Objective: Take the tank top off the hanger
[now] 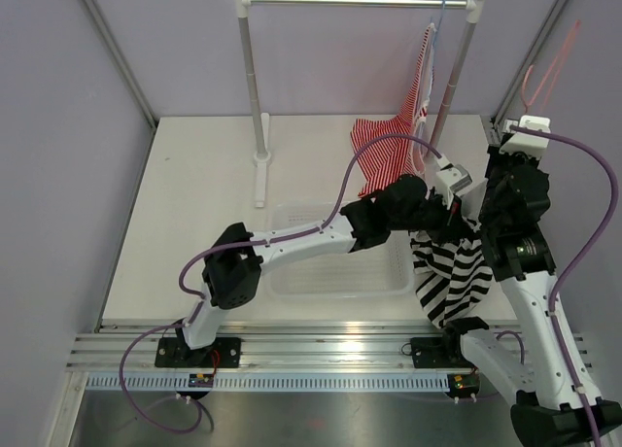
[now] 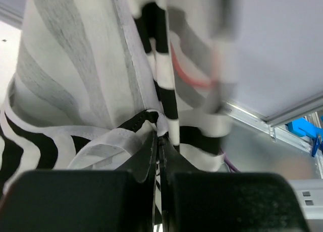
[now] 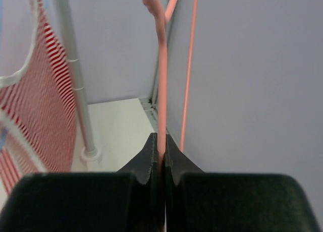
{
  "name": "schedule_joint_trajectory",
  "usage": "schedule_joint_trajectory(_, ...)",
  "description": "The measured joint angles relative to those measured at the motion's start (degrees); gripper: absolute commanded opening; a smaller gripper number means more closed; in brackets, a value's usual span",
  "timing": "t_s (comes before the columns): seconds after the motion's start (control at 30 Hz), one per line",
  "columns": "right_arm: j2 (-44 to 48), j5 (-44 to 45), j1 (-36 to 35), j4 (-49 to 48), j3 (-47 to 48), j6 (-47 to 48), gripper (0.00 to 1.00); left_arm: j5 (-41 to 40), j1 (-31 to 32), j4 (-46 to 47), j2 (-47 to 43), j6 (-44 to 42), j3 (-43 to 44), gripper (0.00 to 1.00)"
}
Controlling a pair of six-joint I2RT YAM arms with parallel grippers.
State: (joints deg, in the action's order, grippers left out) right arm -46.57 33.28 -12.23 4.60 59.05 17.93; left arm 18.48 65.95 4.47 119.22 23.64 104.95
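Observation:
The black-and-white striped tank top (image 1: 452,272) hangs in a bunch at the right front of the table, and my left gripper (image 1: 465,206) is shut on its upper edge. In the left wrist view the jaws (image 2: 160,136) pinch a fold of the striped cloth (image 2: 75,80). The pink wire hanger (image 1: 550,66) is raised at the far right against the wall, apart from the top. My right gripper (image 1: 528,117) is shut on it from below. The right wrist view shows the jaws (image 3: 162,138) closed on one bare pink wire (image 3: 162,65).
A red-and-white thin-striped top (image 1: 389,146) hangs on a light blue hanger (image 1: 437,19) from the metal rack (image 1: 360,0) at the back. A clear plastic bin (image 1: 330,262) sits mid-table under my left arm. The rack's right pole (image 3: 75,80) stands close by.

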Motion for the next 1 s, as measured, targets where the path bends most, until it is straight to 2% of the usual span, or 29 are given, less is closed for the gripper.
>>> schedule_joint_trajectory(0.1,-2.1,-0.3,3.9,-2.3,0.2,-0.5,0.00,0.5,0.5,2.2,0.0,0.0,0.0,0.00)
schedule_joint_trajectory(0.33,-5.8,-3.0,8.2,-5.4,3.0,-0.8,0.00,-0.5,2.5,6.8,1.5,-0.3,-0.7,0.00)
schedule_joint_trajectory(0.53,-12.7,-5.6,12.7,-13.0,8.0,-0.4,0.00,-2.0,5.2,5.2,6.4,0.0,-2.5,0.00)
schedule_joint_trajectory(0.67,-12.9,-10.0,14.0,-10.4,8.4,-1.2,0.00,-5.2,5.7,0.8,9.3,0.2,-3.3,0.00)
schedule_joint_trajectory(0.73,-12.5,-12.5,14.1,-6.1,10.4,-2.8,0.00,-6.6,5.5,-2.2,10.5,0.2,-1.8,0.00)
schedule_joint_trajectory(0.83,-12.4,-14.8,14.1,3.1,17.5,-5.9,0.00,-8.3,5.2,-6.7,11.2,0.0,1.6,0.17)
schedule_joint_trajectory(0.87,-12.4,-15.5,14.1,7.0,20.9,-7.3,0.00,-8.6,5.1,-7.6,11.1,0.0,2.9,0.30)
schedule_joint_trajectory(0.97,-11.8,-18.7,14.1,16.6,31.3,-11.3,0.00,-10.0,4.7,-8.5,10.4,0.1,5.5,0.43)
schedule_joint_trajectory(1.0,-11.4,-20.2,14.1,20.0,35.0,-13.0,0.00,-10.4,4.6,-9.1,9.8,0.1,5.7,0.69)
